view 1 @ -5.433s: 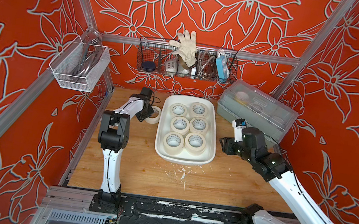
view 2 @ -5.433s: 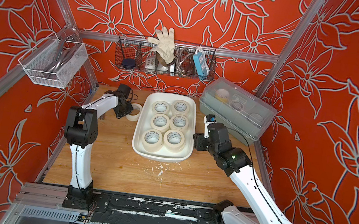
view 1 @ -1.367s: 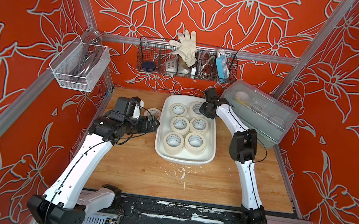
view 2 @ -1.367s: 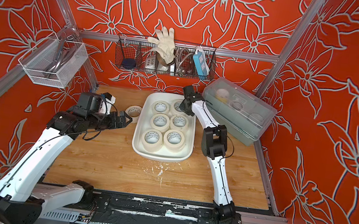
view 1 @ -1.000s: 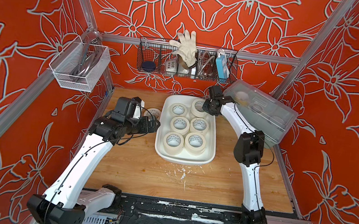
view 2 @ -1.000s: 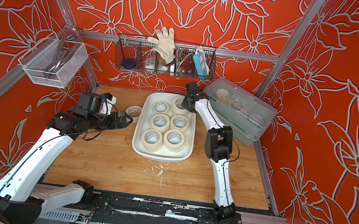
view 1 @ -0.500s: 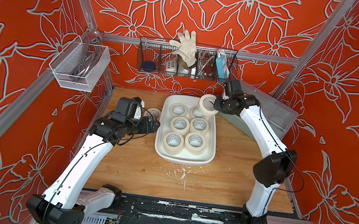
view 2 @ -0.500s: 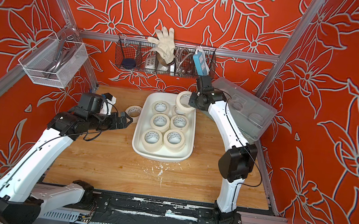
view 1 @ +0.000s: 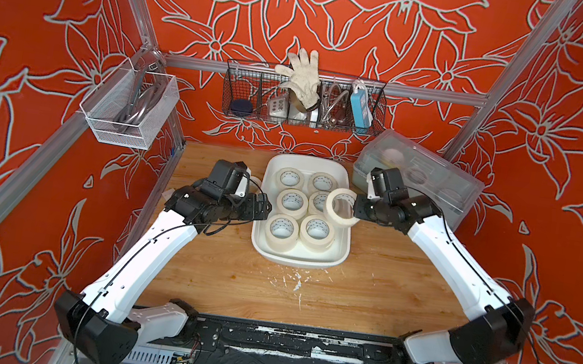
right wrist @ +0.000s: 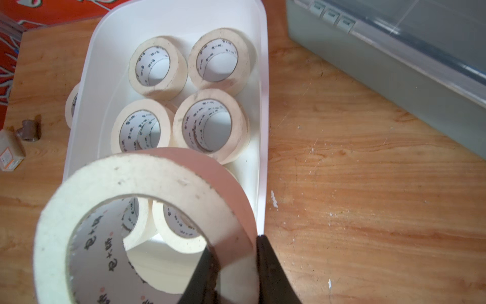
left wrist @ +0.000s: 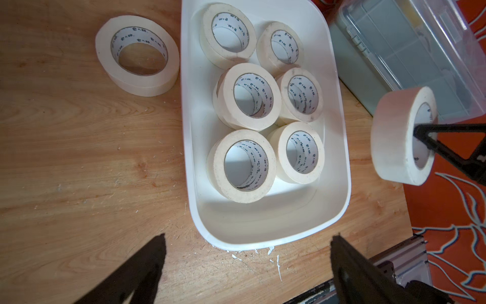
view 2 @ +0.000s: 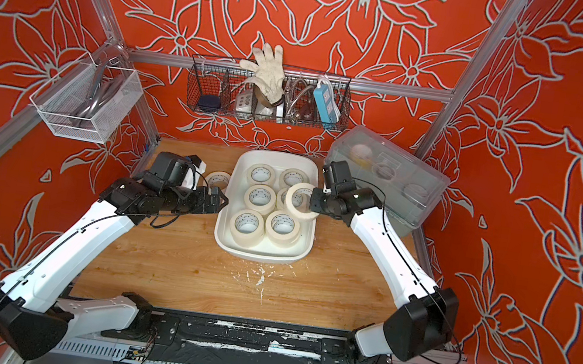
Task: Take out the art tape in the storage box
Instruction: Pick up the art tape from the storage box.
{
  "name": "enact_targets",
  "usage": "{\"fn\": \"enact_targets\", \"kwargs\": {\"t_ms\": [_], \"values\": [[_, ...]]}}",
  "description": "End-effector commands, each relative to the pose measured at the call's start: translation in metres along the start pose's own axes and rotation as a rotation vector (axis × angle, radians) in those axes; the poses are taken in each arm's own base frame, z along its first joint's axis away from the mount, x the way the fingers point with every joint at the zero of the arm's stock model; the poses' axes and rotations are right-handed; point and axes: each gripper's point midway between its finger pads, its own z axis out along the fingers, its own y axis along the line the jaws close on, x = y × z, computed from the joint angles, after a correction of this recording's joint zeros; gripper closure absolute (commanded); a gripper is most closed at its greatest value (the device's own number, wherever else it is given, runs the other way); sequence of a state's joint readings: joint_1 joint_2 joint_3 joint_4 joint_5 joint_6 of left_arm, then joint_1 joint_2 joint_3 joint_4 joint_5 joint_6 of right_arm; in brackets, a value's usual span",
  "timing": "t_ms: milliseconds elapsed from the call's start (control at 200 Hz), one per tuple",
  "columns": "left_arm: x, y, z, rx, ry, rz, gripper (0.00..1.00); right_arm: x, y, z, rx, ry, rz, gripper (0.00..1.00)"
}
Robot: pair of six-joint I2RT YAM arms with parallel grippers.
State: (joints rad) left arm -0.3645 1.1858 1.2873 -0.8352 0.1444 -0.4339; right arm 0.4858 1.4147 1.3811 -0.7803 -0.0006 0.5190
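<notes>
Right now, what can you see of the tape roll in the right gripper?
The held roll is a cream masking-tape ring, papery-looking, with a white inner core printed with small dark marks. It looks whole, and its edge faces are slightly speckled. It hangs in the air, tipped up on edge, over the storage box rim on the right arm's side, clear of the boxed rolls. Only the right gripper touches it, shut on its wall: one finger inside the core, one on the outer band.
</notes>
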Motion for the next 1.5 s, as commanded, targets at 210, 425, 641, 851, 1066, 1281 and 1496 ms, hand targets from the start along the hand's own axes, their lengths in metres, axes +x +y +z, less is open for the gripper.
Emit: {"fn": "enact_targets", "kwargs": {"t_ms": [210,425,641,851,1066,1281,1496], "values": [[-0.009,-0.044,0.005,0.065,-0.037,0.091,0.05,0.025,0.007,-0.021,-0.025,-0.091,-0.062,1.0],[-0.001,-0.072,0.018,0.1,0.005,0.146,0.05,0.047,0.013,-0.026,-0.044,-0.103,-0.129,1.0],[0.007,-0.098,0.033,0.129,0.032,0.189,0.05,0.067,0.012,-0.025,-0.045,-0.083,-0.156,1.0],[0.025,-0.123,0.056,0.145,0.097,0.238,0.05,0.076,0.014,-0.023,-0.048,-0.061,-0.173,1.0],[0.046,-0.148,0.074,0.169,0.161,0.301,0.09,0.077,0.017,-0.017,-0.044,-0.043,-0.186,1.0],[0.061,-0.146,0.097,0.106,0.221,0.312,0.19,0.077,0.019,-0.011,-0.037,-0.031,-0.191,1.0],[0.068,-0.142,0.113,0.053,0.248,0.329,0.27,0.076,0.021,-0.01,-0.038,-0.029,-0.188,1.0]]}}
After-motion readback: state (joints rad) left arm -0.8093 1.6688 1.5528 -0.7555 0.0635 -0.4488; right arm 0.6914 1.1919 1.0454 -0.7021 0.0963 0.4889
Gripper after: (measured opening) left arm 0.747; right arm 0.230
